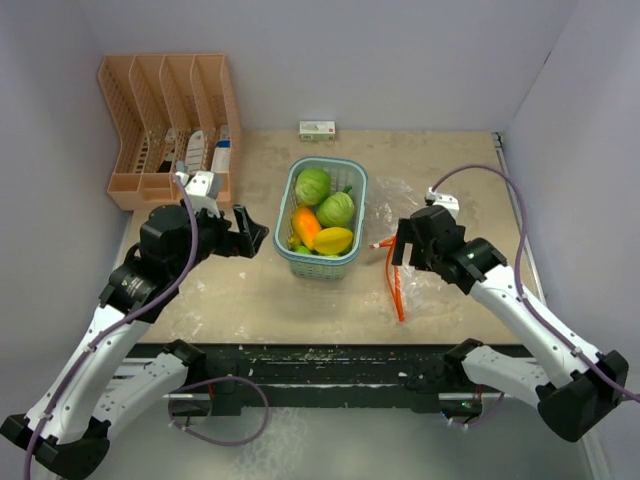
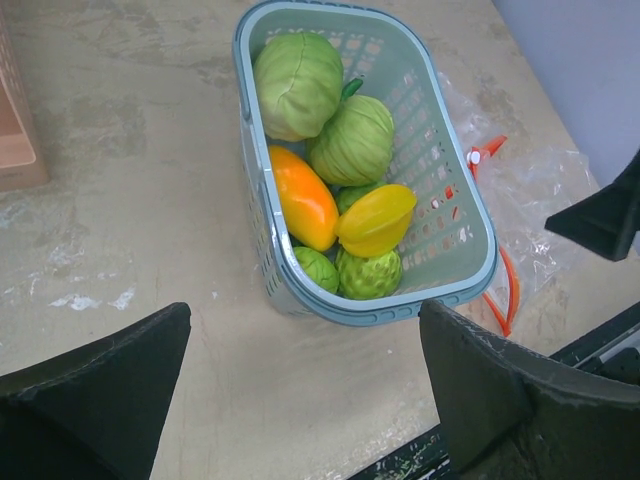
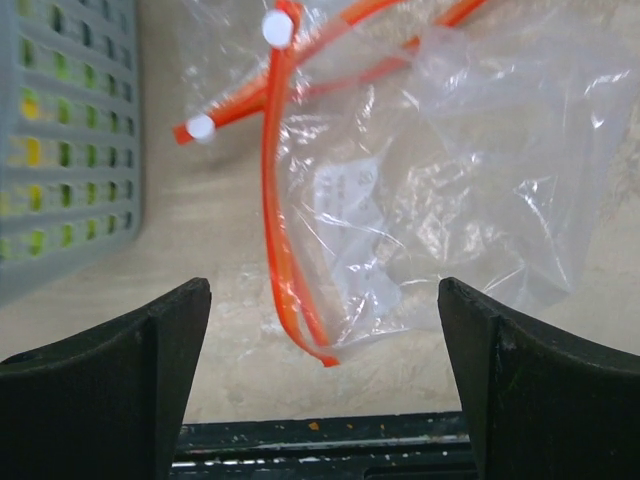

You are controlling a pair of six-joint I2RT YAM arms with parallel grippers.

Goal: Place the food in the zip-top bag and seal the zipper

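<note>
While the food (image 1: 330,212) sits piled in the basket (image 1: 318,268), the bag (image 1: 398,200) lies flat on the table (image 1: 230,290) just to the basket's right. We see two cabbages (image 1: 313,185) touching each other at the basket's far end. Nearer the arms, an orange fruit (image 1: 305,226) and a yellow fruit (image 1: 333,240) lie side by side. From the left wrist we also make out two small green pieces (image 2: 368,275) under them, against the near wall. The bag is clear and crinkled, and its orange zipper (image 1: 397,285) runs along the side nearer the basket. The zipper's two strips are parted, one curling toward the table's near edge. The left gripper (image 1: 250,232) hangs just left of the basket with its fingers spread wide and nothing in them. The right gripper (image 1: 400,247) hovers over the bag's near part, its fingers also spread and nothing between them. In its wrist view we find the zipper's loop just beyond the fingertips. A rack (image 1: 165,110) stands in the far left corner, and a small box (image 1: 317,130) lies by the back wall.
</note>
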